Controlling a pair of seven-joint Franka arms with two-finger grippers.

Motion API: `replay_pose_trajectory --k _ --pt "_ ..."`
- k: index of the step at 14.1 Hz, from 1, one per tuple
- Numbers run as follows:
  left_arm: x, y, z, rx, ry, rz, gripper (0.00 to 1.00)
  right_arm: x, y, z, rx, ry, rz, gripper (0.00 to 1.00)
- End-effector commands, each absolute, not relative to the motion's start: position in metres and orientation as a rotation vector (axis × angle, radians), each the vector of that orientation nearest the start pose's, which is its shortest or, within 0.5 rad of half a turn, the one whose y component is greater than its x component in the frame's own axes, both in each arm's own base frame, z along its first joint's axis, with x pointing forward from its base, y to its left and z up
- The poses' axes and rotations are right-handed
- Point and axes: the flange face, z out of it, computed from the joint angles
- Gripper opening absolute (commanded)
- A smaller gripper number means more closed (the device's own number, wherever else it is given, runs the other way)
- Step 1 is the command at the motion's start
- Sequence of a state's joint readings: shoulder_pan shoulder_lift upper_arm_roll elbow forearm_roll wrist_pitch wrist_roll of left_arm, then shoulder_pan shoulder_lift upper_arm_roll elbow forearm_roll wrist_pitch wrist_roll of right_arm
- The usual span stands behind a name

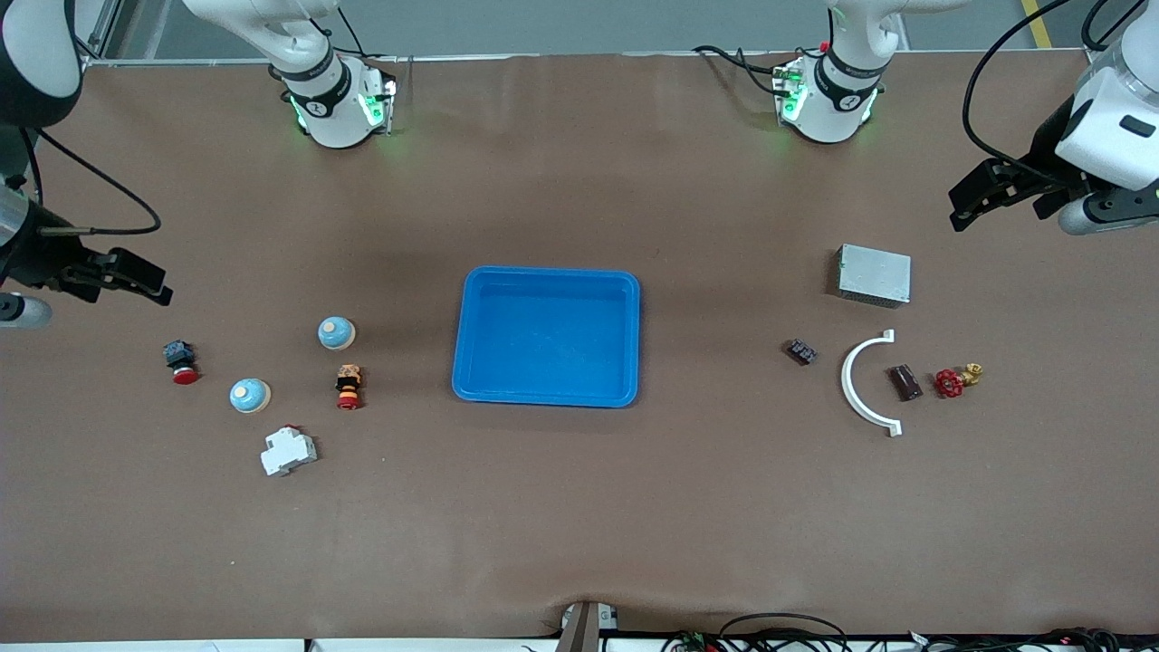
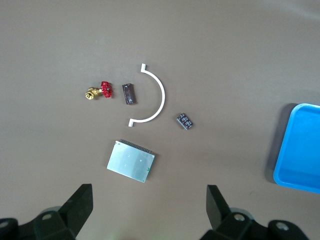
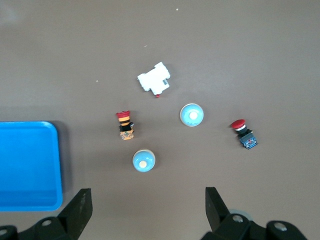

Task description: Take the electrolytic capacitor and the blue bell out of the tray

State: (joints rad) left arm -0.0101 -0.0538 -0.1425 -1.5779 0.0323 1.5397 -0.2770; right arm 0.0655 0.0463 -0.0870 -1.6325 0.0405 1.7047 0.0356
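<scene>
Table [image 1: 579,507] covered in brown, with a blue tray [image 1: 546,276] at its middle, holding nothing. Toward the right arm's end lie two blue bells: one bell [image 1: 336,333] farther from the front camera, a second bell [image 1: 249,396] nearer to it; the right wrist view shows the same pair ( [image 3: 144,161] and [image 3: 191,115]). Between the bells and the tray stands an orange-and-red push button [image 1: 349,387]; a red-capped button with a dark blue body [image 1: 180,360] lies toward the table's end, and a white circuit breaker [image 1: 289,451] lies nearest the camera. Toward the left arm's end, the dark brown capacitor [image 1: 905,382] rests inside the curve of a white arc-shaped bracket [image 1: 858,383], with a red-handled brass valve [image 1: 957,379] just beside it, a small black component [image 1: 800,351] on the tray side of the bracket, and a silver metal box [image 1: 874,274] farther from the camera. The left gripper [image 1: 971,201] hovers above the table's end near the metal box, jaws spread wide and holding nothing; its fingers [image 2: 80,207] frame the left wrist view. The right gripper [image 1: 145,276] hovers over its own end of the table, likewise spread wide and unladen, fingers [image 3: 80,210] visible in the right wrist view
</scene>
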Motion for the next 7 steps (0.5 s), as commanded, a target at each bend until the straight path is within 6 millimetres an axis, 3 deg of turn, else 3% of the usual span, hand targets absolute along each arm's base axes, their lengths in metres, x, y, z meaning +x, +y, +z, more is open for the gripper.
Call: replay_pose_trajectory --k 1,4,7 --pt "0.528 -0.082 0.648 -3.124 -0.209 -0.025 1.00 0.570 -0.003 0.603 -3.113 0.096 -0.045 1.00" --pt "0.529 -0.082 0.647 -3.124 -0.209 -0.023 1.00 0.565 0.007 0.619 -3.116 0.032 -0.007 1.00" --pt "0.530 -0.079 0.651 -3.127 -0.205 -0.034 1.00 0.560 -0.001 0.619 -3.115 -0.039 0.035 1.00"
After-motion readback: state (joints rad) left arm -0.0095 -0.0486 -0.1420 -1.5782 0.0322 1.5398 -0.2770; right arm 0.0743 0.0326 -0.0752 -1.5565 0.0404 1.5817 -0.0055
